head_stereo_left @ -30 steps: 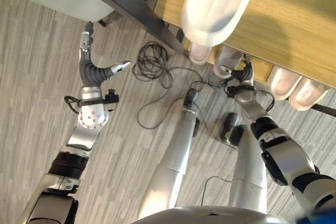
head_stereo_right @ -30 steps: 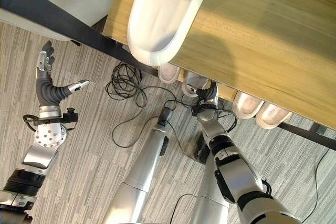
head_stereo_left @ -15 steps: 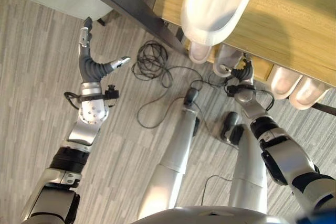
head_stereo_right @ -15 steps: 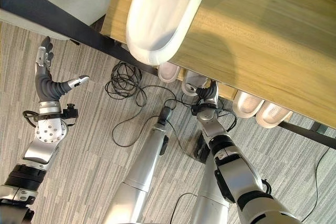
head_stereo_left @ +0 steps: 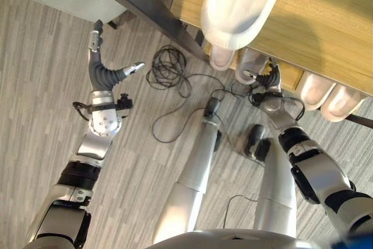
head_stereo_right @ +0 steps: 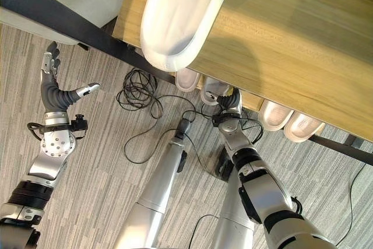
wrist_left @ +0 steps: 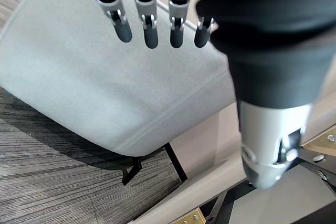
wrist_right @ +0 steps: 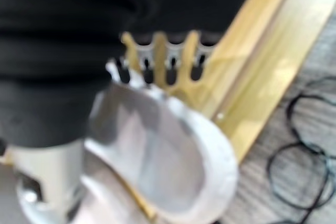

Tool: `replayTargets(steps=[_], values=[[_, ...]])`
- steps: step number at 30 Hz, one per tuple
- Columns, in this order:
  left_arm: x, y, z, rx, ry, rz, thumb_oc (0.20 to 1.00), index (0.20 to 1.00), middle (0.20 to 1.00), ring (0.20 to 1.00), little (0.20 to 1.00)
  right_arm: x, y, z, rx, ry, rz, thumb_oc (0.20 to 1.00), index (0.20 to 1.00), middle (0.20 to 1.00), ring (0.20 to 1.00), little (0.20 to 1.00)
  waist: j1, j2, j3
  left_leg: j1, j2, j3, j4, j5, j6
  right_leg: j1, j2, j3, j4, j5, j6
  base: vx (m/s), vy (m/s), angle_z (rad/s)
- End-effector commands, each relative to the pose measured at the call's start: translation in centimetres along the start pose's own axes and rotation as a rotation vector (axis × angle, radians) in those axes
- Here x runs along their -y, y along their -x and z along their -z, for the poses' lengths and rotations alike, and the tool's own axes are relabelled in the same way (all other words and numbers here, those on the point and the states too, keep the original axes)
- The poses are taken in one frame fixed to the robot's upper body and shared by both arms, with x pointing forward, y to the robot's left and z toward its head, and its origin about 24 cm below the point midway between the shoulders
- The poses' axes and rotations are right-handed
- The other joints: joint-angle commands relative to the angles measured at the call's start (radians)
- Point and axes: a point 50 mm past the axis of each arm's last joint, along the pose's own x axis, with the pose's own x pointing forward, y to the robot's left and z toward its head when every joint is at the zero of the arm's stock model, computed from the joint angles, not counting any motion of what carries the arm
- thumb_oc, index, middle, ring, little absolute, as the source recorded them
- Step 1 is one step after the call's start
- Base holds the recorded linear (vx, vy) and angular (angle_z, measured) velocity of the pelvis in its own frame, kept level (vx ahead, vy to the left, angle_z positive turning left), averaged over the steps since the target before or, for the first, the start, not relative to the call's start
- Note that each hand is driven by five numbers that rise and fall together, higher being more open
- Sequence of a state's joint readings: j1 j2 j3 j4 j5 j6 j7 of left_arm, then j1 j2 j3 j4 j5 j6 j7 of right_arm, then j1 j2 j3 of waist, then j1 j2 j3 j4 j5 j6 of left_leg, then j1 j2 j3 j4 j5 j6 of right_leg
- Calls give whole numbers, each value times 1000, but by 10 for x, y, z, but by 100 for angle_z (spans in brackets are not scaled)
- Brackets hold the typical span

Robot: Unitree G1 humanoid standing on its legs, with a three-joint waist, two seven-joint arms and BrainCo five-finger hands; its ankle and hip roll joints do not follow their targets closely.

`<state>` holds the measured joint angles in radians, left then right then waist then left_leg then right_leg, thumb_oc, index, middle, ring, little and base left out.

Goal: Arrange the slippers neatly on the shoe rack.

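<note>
Right hand is open by a white slipper at the rack; left hand hangs open over the floor.

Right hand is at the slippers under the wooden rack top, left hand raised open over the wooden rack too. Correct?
One thing is off: the left hand is raised open, but over the grey striped floor beside the pale grey chair, well apart from the wooden shoe rack. The left eye view shows that. The right hand is indeed at the pale slippers under the rack top.
</note>
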<state>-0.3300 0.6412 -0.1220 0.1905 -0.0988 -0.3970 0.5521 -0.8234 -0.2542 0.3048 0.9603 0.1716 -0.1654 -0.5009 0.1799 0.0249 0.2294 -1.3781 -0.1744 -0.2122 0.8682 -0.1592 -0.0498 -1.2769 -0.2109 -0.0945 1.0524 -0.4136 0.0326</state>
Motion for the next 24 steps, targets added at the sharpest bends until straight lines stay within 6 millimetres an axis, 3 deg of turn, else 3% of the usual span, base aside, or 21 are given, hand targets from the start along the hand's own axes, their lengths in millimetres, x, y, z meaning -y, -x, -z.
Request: replayTargets(steps=[1,10,13,15,20,24], values=[[-10,0,3,-14,19,-48,1000,1000,1000,1000,1000,-10,1,-15,72,-13,-35,1000,1000,1000,1000,1000,11,-17,-7,-11,61,40,-142,15,42,36,14,94,-69,11,-11,0,0,0],[-11,2,7,-38,11,-52,1000,1000,1000,1000,1000,-8,4,-3,40,12,-27,1000,1000,1000,1000,1000,3,-20,-11,-13,66,44,-130,11,43,35,18,98,-64,11,-13,0,0,0],[-12,4,11,-54,6,-47,1000,1000,1000,1000,1000,-1,9,17,-22,57,-8,1000,1000,1000,1000,1000,-4,-21,-11,-9,70,46,-125,9,45,38,20,99,-63,12,-14,0,0,0],[-12,4,11,-54,6,-47,1000,1000,1000,1000,1000,-1,9,17,-22,57,-8,1000,1000,1000,1000,1000,-4,-22,-11,-9,70,46,-125,9,45,38,20,99,-63,12,-14,0,0,0],[-16,7,18,-91,-11,-55,1000,1000,1000,1000,1000,12,31,62,-148,92,21,1000,1000,1000,1000,1000,-22,-20,-6,5,79,55,-116,7,47,47,23,102,-60,13,-15,-18,10,-9],[-17,3,21,-103,-24,-65,1000,1000,1000,1000,1000,12,43,78,-169,150,-19,1000,1000,1000,1000,1000,-34,-23,-2,16,89,58,-114,6,45,58,25,105,-64,14,-15,-22,8,-7]])
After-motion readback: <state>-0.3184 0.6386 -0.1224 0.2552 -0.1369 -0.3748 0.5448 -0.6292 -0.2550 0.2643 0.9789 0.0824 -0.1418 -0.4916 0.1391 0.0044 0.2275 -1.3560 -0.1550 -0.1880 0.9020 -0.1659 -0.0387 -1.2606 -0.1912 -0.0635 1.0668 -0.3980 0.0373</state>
